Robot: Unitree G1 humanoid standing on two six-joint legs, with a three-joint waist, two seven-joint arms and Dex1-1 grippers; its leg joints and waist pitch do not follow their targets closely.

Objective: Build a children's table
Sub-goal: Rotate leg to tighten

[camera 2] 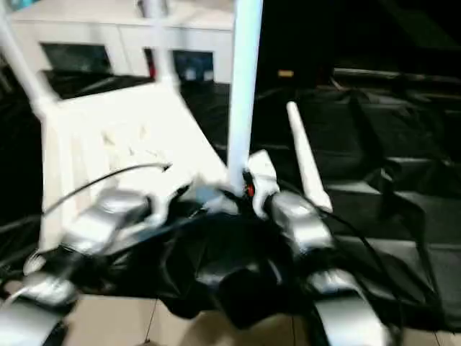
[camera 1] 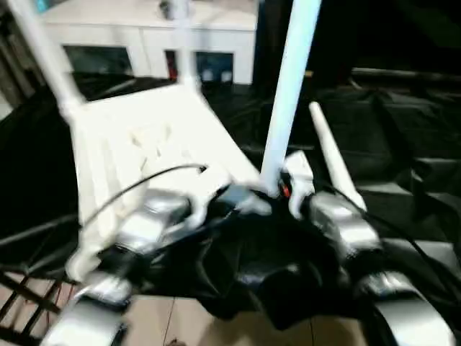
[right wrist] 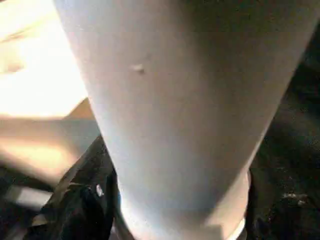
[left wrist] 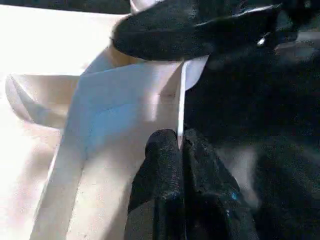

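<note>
1. From the head views: the table top (camera 1: 144, 155) lies underside up on the black-draped work table (camera 1: 403, 144). Right gripper (camera 1: 277, 189) holds an upright leg (camera 1: 288, 94) at the near corner socket; a loose leg (camera 1: 333, 155) lies just beside it.
2. Left wrist view: left gripper (left wrist: 179, 150) pinches the top's thin rim (left wrist: 180, 105).
3. Right wrist view: the leg (right wrist: 170, 110) stands upright between the closed fingers; its long axis points down into the socket.

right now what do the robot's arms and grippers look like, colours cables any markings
Both forearms are rounded silver shells with black joints; the left forearm and the right forearm show in the head view. A thin black cable arcs over the left arm, and another trails by the right. The left gripper has two black, rough-textured fingers. A small red mark sits near the right wrist.
</note>
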